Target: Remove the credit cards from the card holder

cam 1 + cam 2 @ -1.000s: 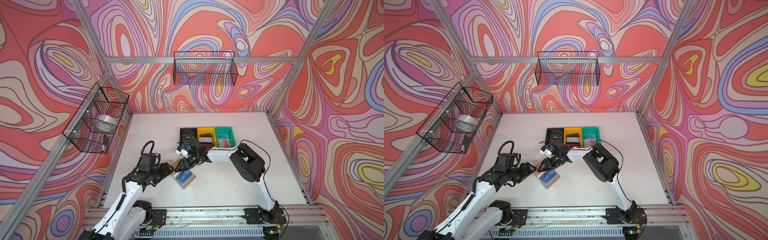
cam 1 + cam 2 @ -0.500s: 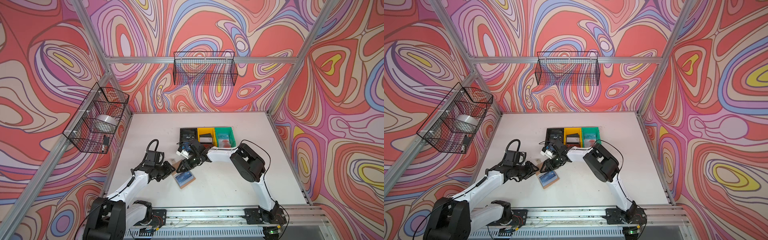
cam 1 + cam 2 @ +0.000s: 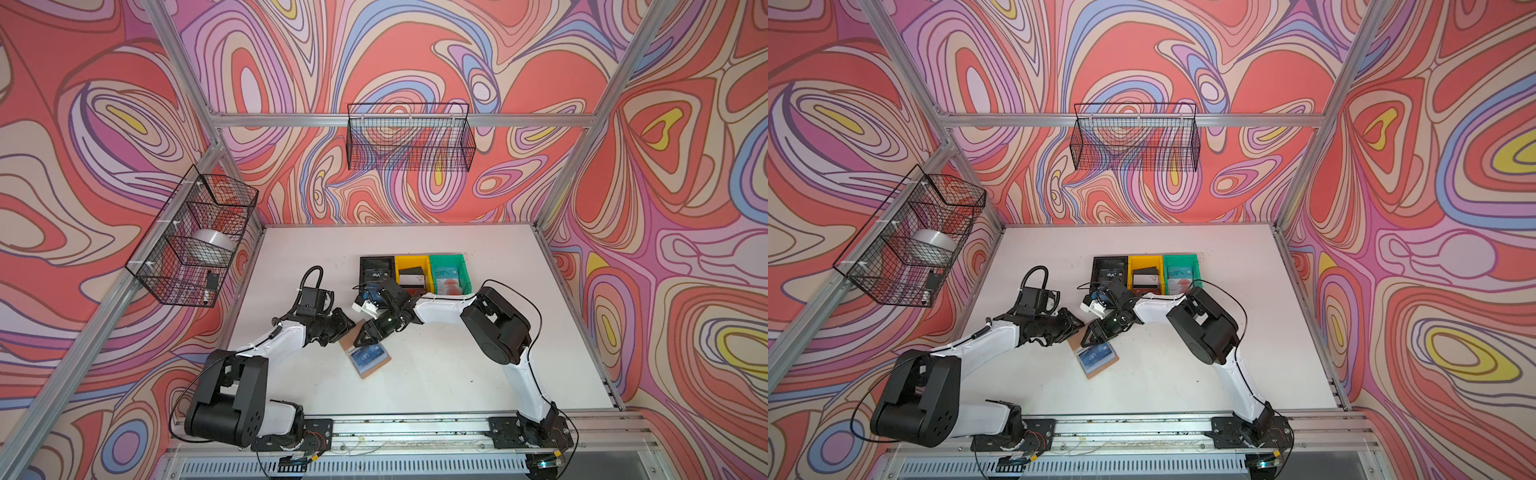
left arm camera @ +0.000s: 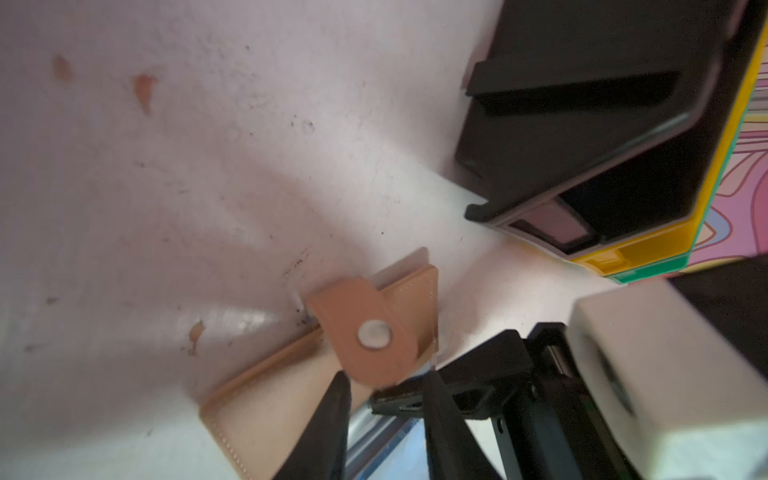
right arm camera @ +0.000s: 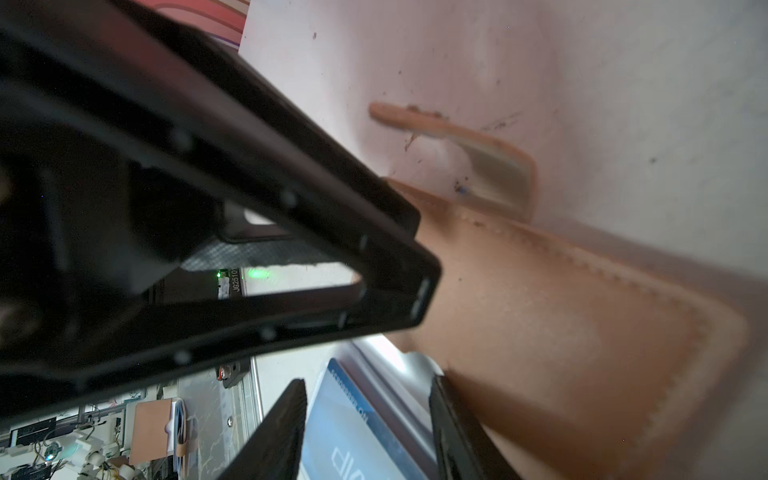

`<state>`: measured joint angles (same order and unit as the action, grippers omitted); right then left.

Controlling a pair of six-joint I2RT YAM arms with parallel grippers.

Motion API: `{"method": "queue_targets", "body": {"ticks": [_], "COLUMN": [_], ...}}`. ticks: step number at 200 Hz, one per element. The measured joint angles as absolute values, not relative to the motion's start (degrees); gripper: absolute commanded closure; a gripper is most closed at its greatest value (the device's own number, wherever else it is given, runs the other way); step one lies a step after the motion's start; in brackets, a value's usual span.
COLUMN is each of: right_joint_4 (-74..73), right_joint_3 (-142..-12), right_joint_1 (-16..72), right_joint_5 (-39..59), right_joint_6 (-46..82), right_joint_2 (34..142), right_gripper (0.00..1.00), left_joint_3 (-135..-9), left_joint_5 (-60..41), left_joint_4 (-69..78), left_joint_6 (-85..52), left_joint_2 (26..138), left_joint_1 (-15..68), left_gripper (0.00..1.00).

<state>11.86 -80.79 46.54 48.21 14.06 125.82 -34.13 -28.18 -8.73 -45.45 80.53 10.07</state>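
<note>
tan leather-like card holder [image 4: 257, 399] lies open on the white table [image 3: 436, 374], near the black bin [image 3: 362, 270], with a blue card [image 3: 367, 355] showing in its clear sleeve pages [image 5: 399, 365], while a pale card [image 3: 449, 286] with a red circle lies in the green bin [image 3: 466, 274]. the left gripper [image 4: 386, 376] has its tips on either side of the end of the snap strap [image 4: 365, 328], and i cannot tell whether it pinches it. the right gripper [image 5: 368, 380] straddles the sleeve pages and the blue card's edge, jaws apart, and whether it squeezes them is unclear.
</note>
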Motion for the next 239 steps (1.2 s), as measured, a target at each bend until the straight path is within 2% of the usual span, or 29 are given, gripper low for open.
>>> {"method": "queue_targets", "body": {"ticks": [96,154,239], "right_joint_4": [15.29,17.37,15.22], "right_joint_3": [-77.06,-78.04,-72.05], "right_joint_1": [47.55,54.02,55.92], "right_joint_5": [48.29,53.08,54.83], "right_joint_6": [11.16,8.95,9.61], "right_joint_2": [114.89,118.06,117.97], "right_gripper": [0.50,0.50,0.51], "left_joint_3": [-34.33,-30.87,-25.32], "left_joint_5": [-27.57,-26.20,-25.02], "left_joint_4": [-7.51,-4.95,1.43], "left_joint_6": [-45.76,-48.75,-52.73], "left_joint_2": [83.74,81.14,77.30], "left_joint_1": [10.09,10.04,10.02], "left_gripper": [0.69,0.71,0.72]}}
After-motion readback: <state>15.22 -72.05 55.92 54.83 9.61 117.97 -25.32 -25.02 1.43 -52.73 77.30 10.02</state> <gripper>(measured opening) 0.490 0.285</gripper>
